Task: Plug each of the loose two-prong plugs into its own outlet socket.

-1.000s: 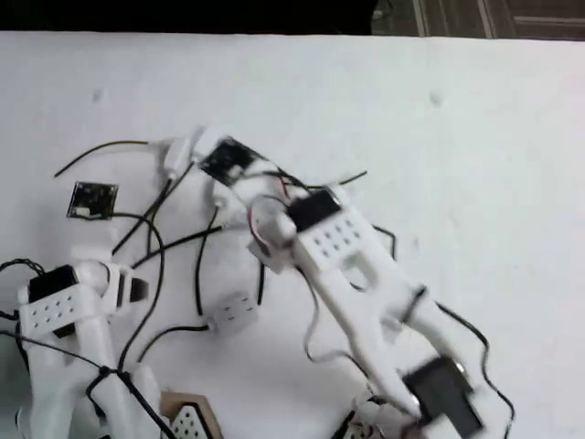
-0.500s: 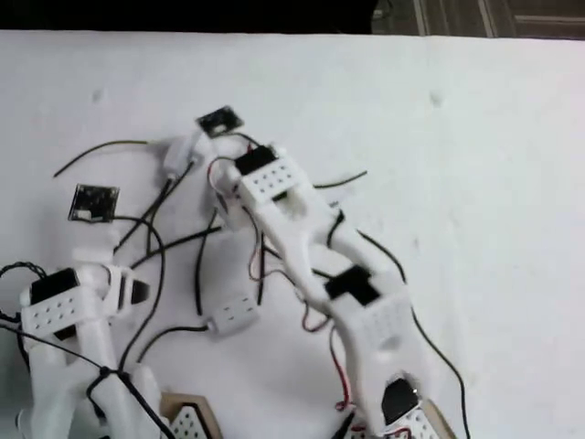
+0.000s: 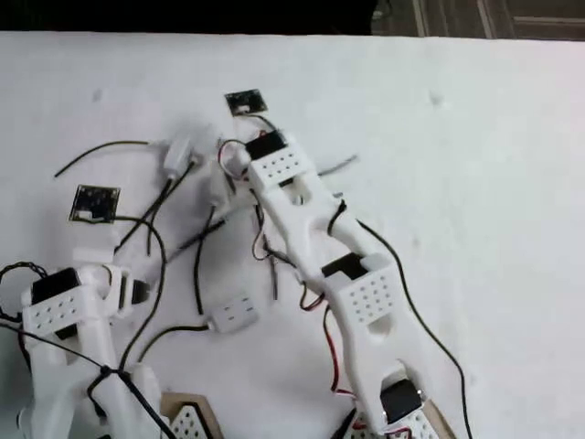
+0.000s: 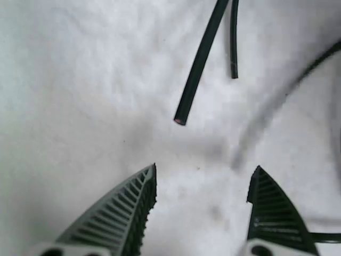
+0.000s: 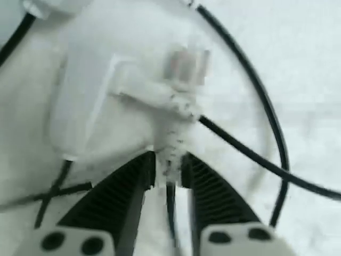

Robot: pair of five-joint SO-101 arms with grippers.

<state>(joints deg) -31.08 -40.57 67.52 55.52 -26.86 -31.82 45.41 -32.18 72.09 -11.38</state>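
My right gripper [image 5: 168, 165] is shut on the neck of a white two-prong plug [image 5: 171, 101], whose prongs point away from the fingers. A white outlet block [image 5: 80, 101] lies just beside the plug. In the high view that gripper [image 3: 225, 170] sits left of centre, close to a white outlet [image 3: 175, 157] with a black cable. A second white outlet [image 3: 233, 313] lies nearer the front. My left gripper [image 4: 202, 181] is open over bare white table, with a cut black cable end [image 4: 181, 120] ahead of it. From above it shows at the front left [image 3: 134, 291].
Loose black cables [image 3: 155, 242] snake across the left half of the white table [image 3: 475, 165]. A small black square board [image 3: 93, 203] lies at the left, another [image 3: 245, 101] beyond the right arm. The arm bases stand at the front edge.
The right arm has stretched out and swung toward the far left, carrying the plug toward the far outlet. Cables near it shifted. The left arm has stayed put.
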